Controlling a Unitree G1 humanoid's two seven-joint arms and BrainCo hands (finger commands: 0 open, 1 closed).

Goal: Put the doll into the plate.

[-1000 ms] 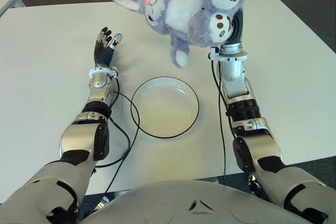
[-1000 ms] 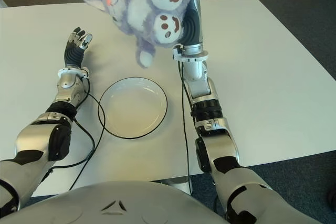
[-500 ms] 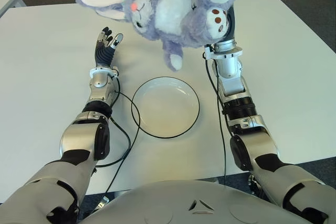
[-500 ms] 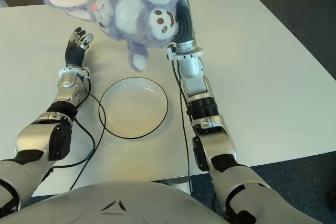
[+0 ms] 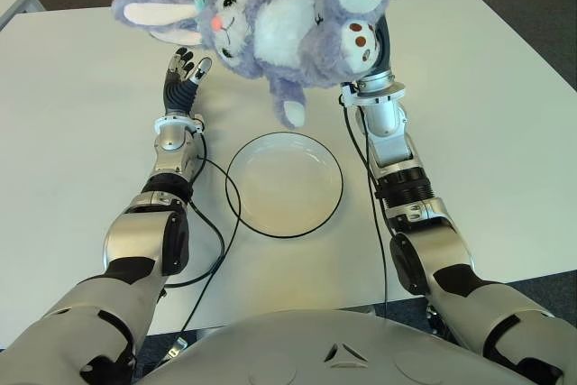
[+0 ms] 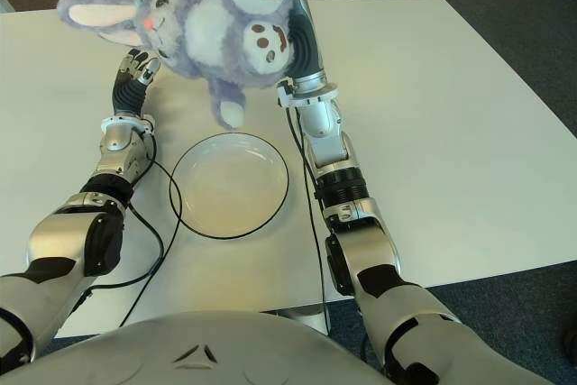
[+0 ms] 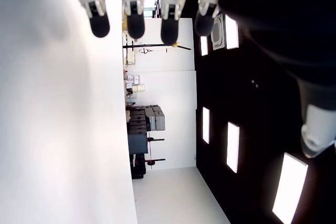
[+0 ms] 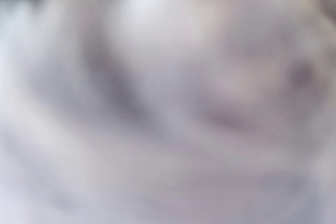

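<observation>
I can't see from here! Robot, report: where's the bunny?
Right hand holds bunny doll aloft beyond plate. Left hand open, idle left of plate. Nothing blocking.

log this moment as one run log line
right hand: shut on doll, held in the air past plate | plate: empty on table | left hand: open, left of plate

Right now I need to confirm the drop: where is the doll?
The doll hangs in the right hand, raised above the table, beyond the empty plate and beside the open left hand.
</observation>
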